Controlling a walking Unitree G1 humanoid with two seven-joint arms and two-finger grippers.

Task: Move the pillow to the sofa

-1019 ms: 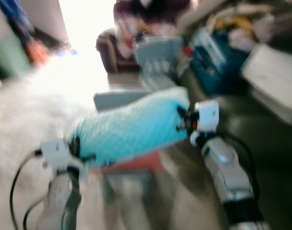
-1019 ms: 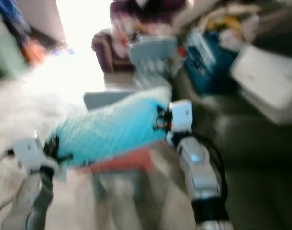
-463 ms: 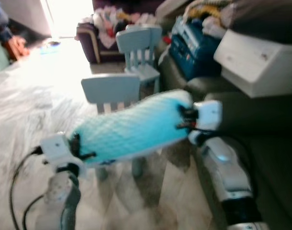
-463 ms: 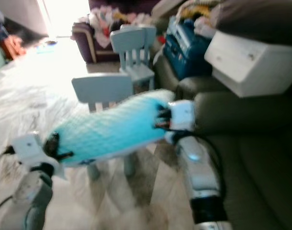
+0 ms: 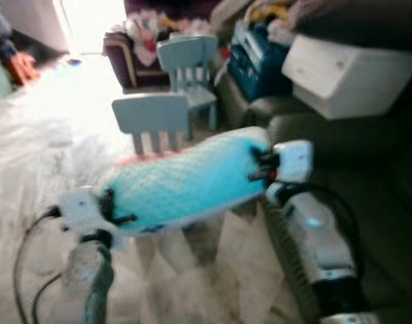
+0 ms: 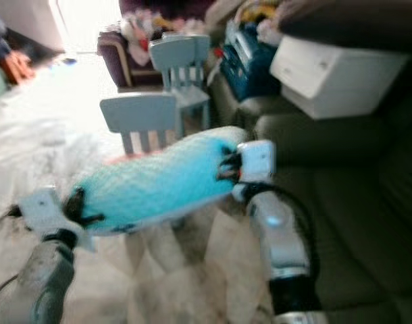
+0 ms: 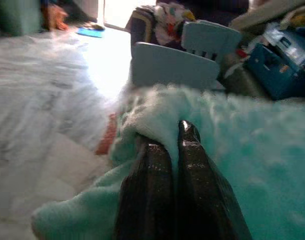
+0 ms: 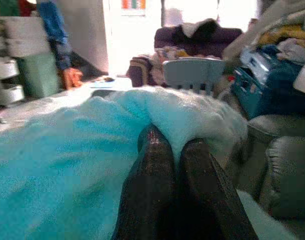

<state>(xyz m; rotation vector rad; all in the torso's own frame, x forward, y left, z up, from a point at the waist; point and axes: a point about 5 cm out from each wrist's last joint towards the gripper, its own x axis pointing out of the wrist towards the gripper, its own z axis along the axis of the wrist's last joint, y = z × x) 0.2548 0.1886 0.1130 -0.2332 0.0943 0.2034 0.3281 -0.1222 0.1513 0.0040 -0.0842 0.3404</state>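
To my right lies the dark sofa [image 5: 368, 169], its far end heaped with a white box [image 5: 348, 67] and blue bags [image 5: 256, 64]. Ahead, on the pale marble floor [image 5: 30, 148], stand three light-blue child chairs [image 5: 155, 118]. I carry the turquoise pillow [image 5: 186, 179] in the air between both arms, beside the sofa's front edge, not yet on it. My left gripper [image 7: 167, 142] has its jaws clamped on one pillow end; my right gripper [image 8: 172, 145] has its jaws pinching the other end.
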